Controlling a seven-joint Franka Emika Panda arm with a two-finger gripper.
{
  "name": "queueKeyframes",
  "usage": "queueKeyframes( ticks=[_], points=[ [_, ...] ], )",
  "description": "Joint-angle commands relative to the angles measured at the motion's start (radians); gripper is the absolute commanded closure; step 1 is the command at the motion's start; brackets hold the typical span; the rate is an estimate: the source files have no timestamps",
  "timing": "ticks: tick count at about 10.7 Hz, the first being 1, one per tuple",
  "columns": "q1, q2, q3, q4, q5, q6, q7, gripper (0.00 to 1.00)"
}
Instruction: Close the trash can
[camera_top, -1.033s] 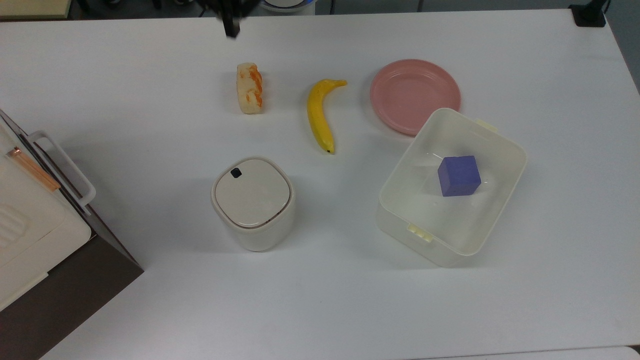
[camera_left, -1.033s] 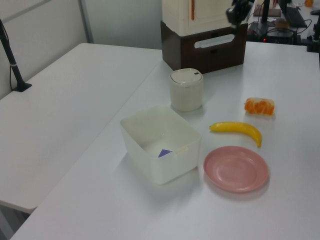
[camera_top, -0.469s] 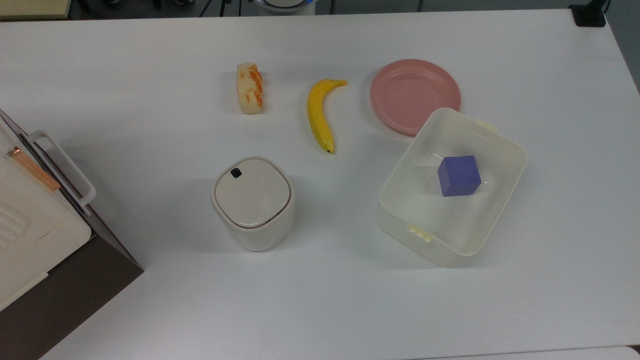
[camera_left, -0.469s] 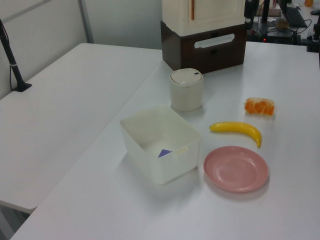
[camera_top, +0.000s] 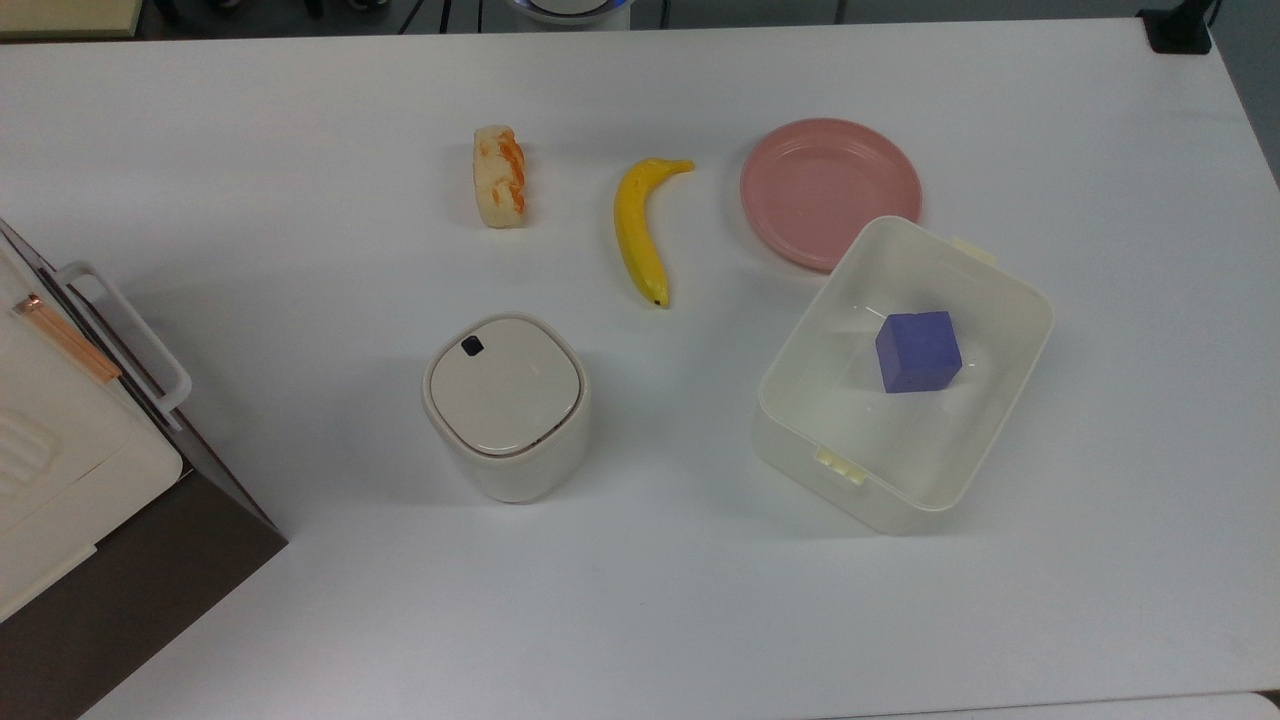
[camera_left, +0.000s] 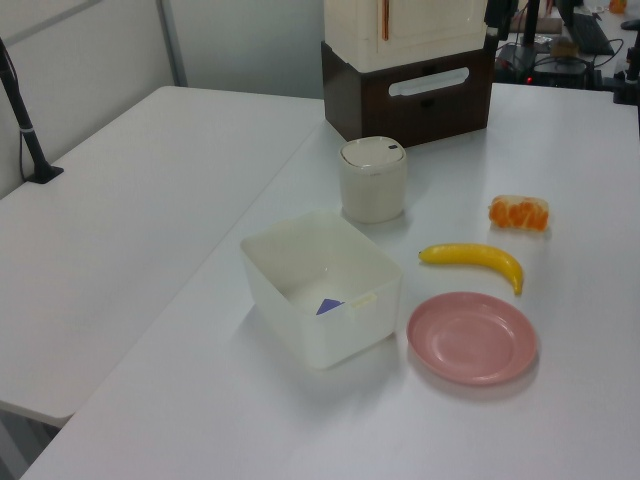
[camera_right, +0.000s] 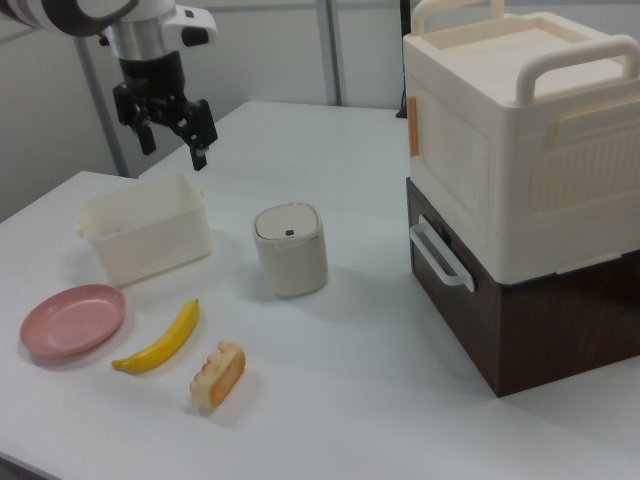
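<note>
Right view shows the hand hanging high in the air, fingers spread wide and empty, out past the table edge and well apart from the trash can. The trash can stands upright on the counter, near the middle, between the tub and the stacked cream and brown boxes. In the top view its beige lid lies flat inside the rim, and it looks already down, so the closing step seems done or nearly so. If any press is still called for, a good way would be to bring the hand over the lid's centre, come straight down and push lightly, keeping off the small black button, since a touch there would probably pop the lid open again. The can is a rounded square with no clear long axis across; its longest line runs vertically. In the top view the button sits at the lid's upper left corner, facing the toast-like food piece; a dark gap along the opposite lower right edge suggests the hinge is there.
</note>
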Motion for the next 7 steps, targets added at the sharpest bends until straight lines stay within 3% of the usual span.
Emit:
queueKeyframes(
  ticks=[1, 7],
  points=[
    [0.012, -0.004, 0.05, 0.021, -0.029, -0.029, -0.001, 0.0],
    [0.024, 0.007, 0.075, -0.018, -0.035, -0.005, -0.007, 0.0]
  ],
)
